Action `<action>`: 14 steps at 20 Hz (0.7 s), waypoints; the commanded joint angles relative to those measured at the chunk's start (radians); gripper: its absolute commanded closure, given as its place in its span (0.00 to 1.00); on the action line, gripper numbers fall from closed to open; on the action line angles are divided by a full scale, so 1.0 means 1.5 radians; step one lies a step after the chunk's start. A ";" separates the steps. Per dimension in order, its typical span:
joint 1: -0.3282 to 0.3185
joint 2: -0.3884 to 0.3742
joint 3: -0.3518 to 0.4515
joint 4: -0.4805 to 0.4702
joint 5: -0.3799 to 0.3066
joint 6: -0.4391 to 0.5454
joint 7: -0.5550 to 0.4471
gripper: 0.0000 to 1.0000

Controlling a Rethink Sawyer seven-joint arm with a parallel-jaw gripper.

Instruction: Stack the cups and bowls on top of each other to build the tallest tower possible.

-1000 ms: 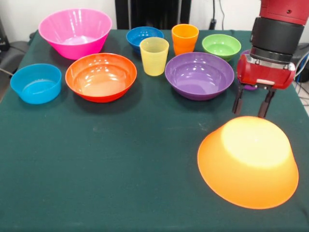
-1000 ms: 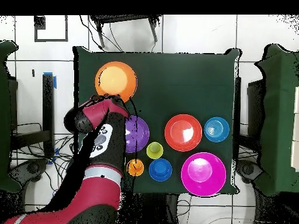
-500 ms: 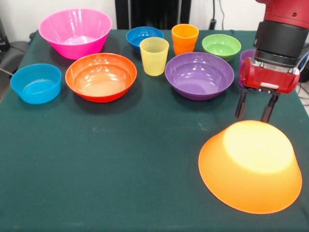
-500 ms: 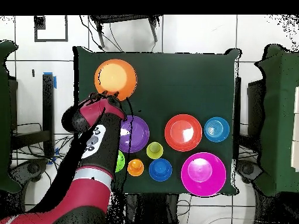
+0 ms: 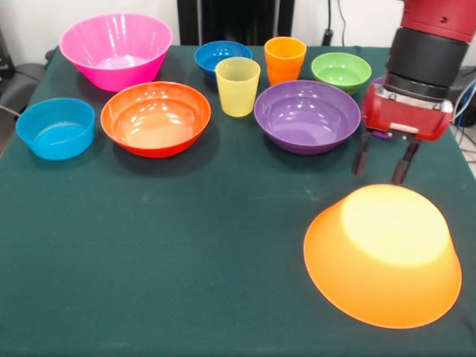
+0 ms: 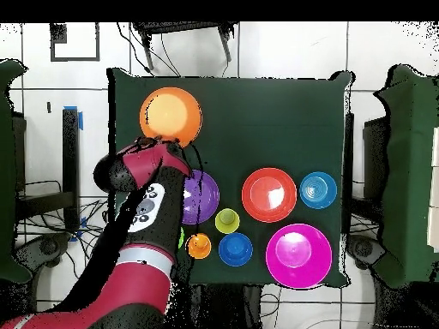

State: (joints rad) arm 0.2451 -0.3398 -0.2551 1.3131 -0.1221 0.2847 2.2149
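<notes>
The big yellow-orange bowl (image 5: 383,254) (image 6: 171,116) lies upside down near the front right of the table. My gripper (image 5: 381,160) hangs open and empty just behind its far rim, fingertips (image 5: 361,158) well above the cloth. The purple bowl (image 5: 306,115) (image 6: 202,197) sits left of the gripper. Farther back stand the yellow cup (image 5: 237,85) (image 6: 226,220), orange cup (image 5: 285,58) (image 6: 199,246), green bowl (image 5: 341,71) and dark blue bowl (image 5: 222,56) (image 6: 235,248). The orange-red bowl (image 5: 155,117) (image 6: 268,194), light blue bowl (image 5: 56,128) (image 6: 318,190) and pink bowl (image 5: 115,48) (image 6: 297,254) stand at the left. The purple cup is almost hidden behind the gripper body.
All bowls except the yellow-orange one stand upright, apart from one another, on the dark green cloth (image 5: 186,245). In the overhead view the arm (image 6: 141,223) covers the green bowl and the table's edge beside it.
The gripper dipped toward the upturned bowl's far rim, then rose and drew back a little to the left. It stayed open. The bowl barely shifted.
</notes>
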 commanded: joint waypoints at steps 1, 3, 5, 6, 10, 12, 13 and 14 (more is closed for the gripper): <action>-0.050 -0.040 0.098 0.098 0.013 0.099 0.007 0.00; -0.058 -0.055 0.107 0.120 0.011 0.099 0.002 0.00; -0.068 -0.067 0.118 0.135 0.008 0.096 -0.001 0.00; -0.073 -0.073 0.125 0.142 0.007 0.096 -0.003 0.00; -0.099 -0.135 0.154 0.184 0.013 0.144 -0.030 0.00; -0.112 -0.168 0.169 0.200 0.019 0.176 -0.044 0.00; -0.117 -0.183 0.172 0.205 0.019 0.182 -0.046 0.00; -0.121 -0.198 0.175 0.209 0.020 0.188 -0.049 0.00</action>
State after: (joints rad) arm 0.0960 -0.5274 -0.1593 1.5158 -0.1161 0.3836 2.2149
